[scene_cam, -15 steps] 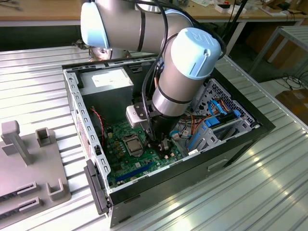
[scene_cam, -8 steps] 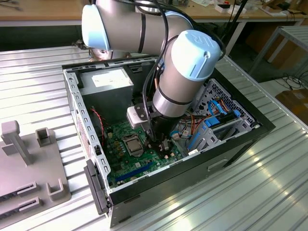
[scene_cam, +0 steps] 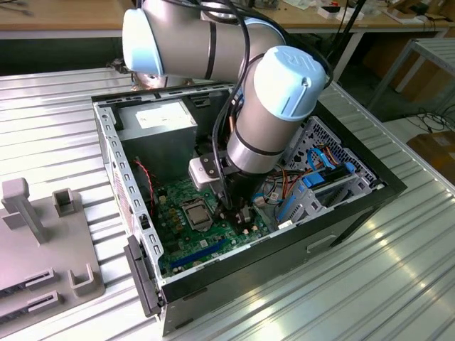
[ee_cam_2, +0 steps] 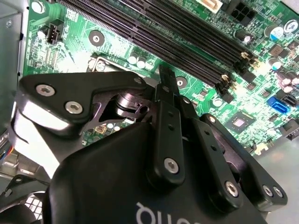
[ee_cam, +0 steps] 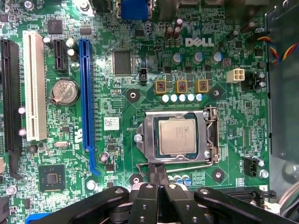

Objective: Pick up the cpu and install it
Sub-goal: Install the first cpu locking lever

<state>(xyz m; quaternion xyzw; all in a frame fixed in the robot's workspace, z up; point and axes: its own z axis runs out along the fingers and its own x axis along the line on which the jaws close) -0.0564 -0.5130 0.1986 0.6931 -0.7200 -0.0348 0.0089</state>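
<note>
In the first wrist view, the blue slot (ee_cam: 85,95) stands beside the socket (ee_cam: 149,140), where the cpu (ee_cam: 177,136) lies seated within the silver frame. The claw (ee_cam: 157,173) hangs just beside that frame, fingers clenched together, grasping nothing.

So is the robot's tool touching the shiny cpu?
Apart. In the first wrist view the cpu sits in its socket, and the tool ends beside the socket frame, with frame and green board showing between them.
</note>
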